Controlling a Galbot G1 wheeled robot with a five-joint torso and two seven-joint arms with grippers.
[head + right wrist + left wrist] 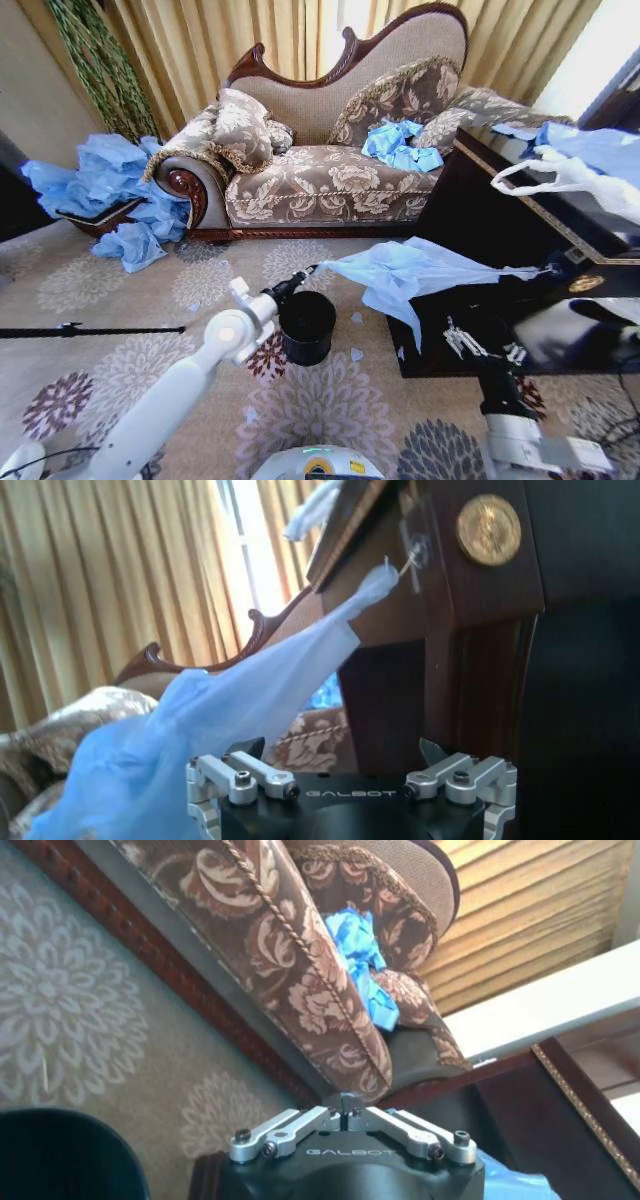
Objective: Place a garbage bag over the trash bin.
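From the head view, our left gripper (pixel 303 272) sits right at the 12 o'clock edge of the trash bin (pixel 306 326), pinching one corner of the garbage bag (pixel 400 275). The bag hangs stretched in the air from that corner toward 3 o'clock, where its far end snags at the dark desk (pixel 520 215). The bin stands upright on the carpet, mouth open, no bag over it yet. Our right gripper (pixel 480 343) hovers low by the desk front, just under the sagging bag.

Left wrist view: the left gripper (pixel 345 1119) has its fingers pressed together, and a scrap of blue shows beside the body, so we'd say it's clamped on the bag. The bin's rim (pixel 60 1155) peeks in at the corner.

Right wrist view: the right gripper (pixel 352 780) has its fingers wide apart, holding nothing. The bag (pixel 230 727) drapes past one finger and runs up to the desk (pixel 470 630), where its tip looks caught.

To do this well, we reckon the right gripper should grab the opposite edge of the bag, free it from the desk, then both spread the opening wide and lower it evenly over the rim.
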